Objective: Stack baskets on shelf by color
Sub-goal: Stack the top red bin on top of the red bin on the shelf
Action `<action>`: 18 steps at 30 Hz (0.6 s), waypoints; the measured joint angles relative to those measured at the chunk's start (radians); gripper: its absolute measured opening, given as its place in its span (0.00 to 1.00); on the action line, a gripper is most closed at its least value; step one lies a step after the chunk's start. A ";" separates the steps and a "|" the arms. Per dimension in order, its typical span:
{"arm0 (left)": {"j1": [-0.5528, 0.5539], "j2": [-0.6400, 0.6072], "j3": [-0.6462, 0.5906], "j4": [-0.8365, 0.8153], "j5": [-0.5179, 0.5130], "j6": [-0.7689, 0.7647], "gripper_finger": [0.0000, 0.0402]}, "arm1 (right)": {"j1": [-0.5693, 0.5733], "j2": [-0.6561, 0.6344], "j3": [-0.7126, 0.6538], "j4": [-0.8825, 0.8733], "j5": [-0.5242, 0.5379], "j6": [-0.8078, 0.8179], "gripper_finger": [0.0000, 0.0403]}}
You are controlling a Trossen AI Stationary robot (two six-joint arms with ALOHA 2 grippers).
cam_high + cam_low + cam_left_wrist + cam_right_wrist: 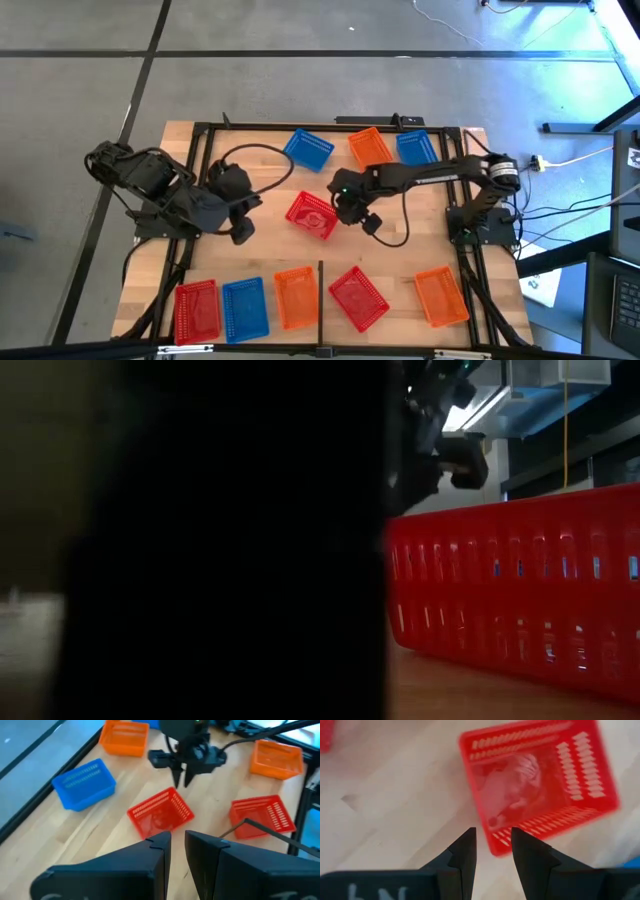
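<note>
A red basket [312, 215] sits flat on its base in the middle of the table. My right gripper [347, 212] hovers at its right corner [495, 845], fingers pointing down and a narrow gap apart, touching nothing; it also shows in the left wrist view [181, 779]. My left gripper [240, 229] waits left of this basket, its fingers [165, 845] a narrow gap apart and holding nothing. Two blue baskets [307, 148] [417, 148] and an orange one [370, 146] lie by the far edge. On the pale shelf [400, 325] near the front lie several more baskets.
Along the shelf, from the left, lie a red [197, 310], blue [245, 308], orange [295, 298], red [358, 297] and orange basket [441, 297]; a thin black divider bar [320, 290] stands between them. A dark shape [230, 540] blocks the low view's left half.
</note>
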 joint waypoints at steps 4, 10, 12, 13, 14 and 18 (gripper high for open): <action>0.018 0.013 0.000 -0.024 0.000 -0.045 0.12 | 0.003 0.046 0.000 0.002 -0.022 -0.039 0.30; 0.025 0.011 0.000 -0.027 0.000 -0.046 0.12 | 0.002 0.098 0.000 0.065 -0.020 -0.065 0.30; 0.026 0.010 0.000 -0.028 -0.002 -0.047 0.12 | 0.002 0.117 0.000 0.089 -0.020 -0.065 0.30; 0.026 0.010 0.000 -0.027 -0.003 -0.046 0.12 | 0.002 0.128 0.000 0.097 -0.019 -0.065 0.30; 0.026 0.010 0.000 -0.028 -0.002 -0.046 0.12 | 0.002 0.141 0.000 0.100 -0.019 -0.064 0.30; 0.026 0.010 0.000 -0.027 0.000 -0.046 0.12 | 0.002 0.182 0.000 0.105 -0.019 -0.059 0.30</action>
